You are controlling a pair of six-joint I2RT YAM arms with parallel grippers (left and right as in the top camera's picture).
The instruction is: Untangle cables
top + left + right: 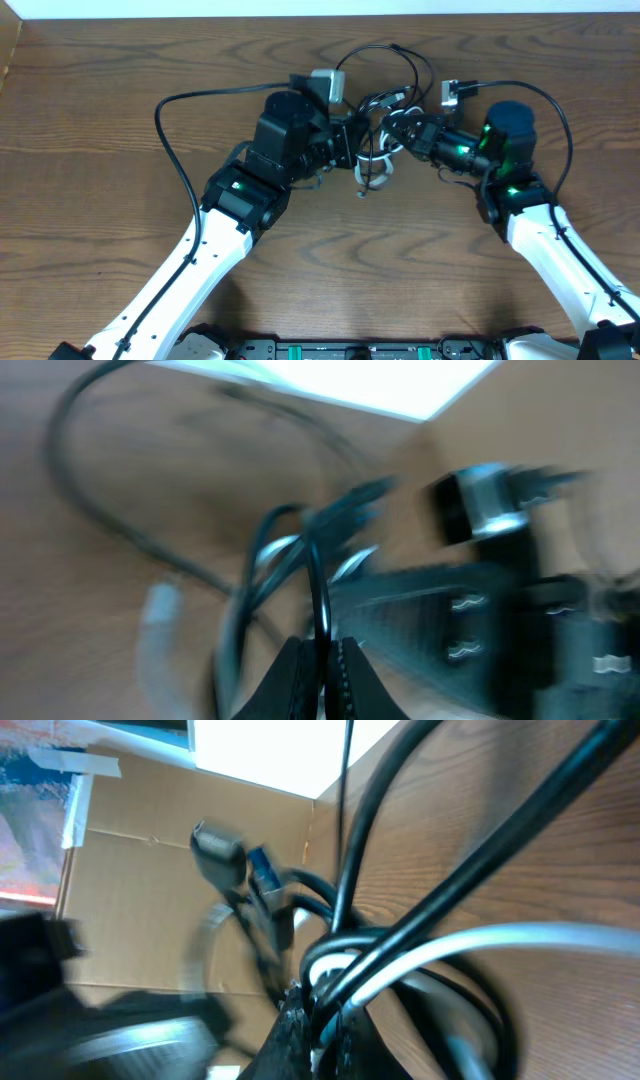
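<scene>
Both arms angle inward, left hand (360,150) and right hand (398,130) nearly meeting, each pinched on the cables (383,100).

My left gripper (322,672), jaws nearly together, pinches a thin black cord (318,585) above the brown wooden table (70,620), with a blurred white cord (156,622) left of that cord.

Two robot arms: left arm (230,200), right arm (522,205); one white cable (520,934); at least two black cables (500,860) (too knotted to count surely); one table (90,240).
</scene>
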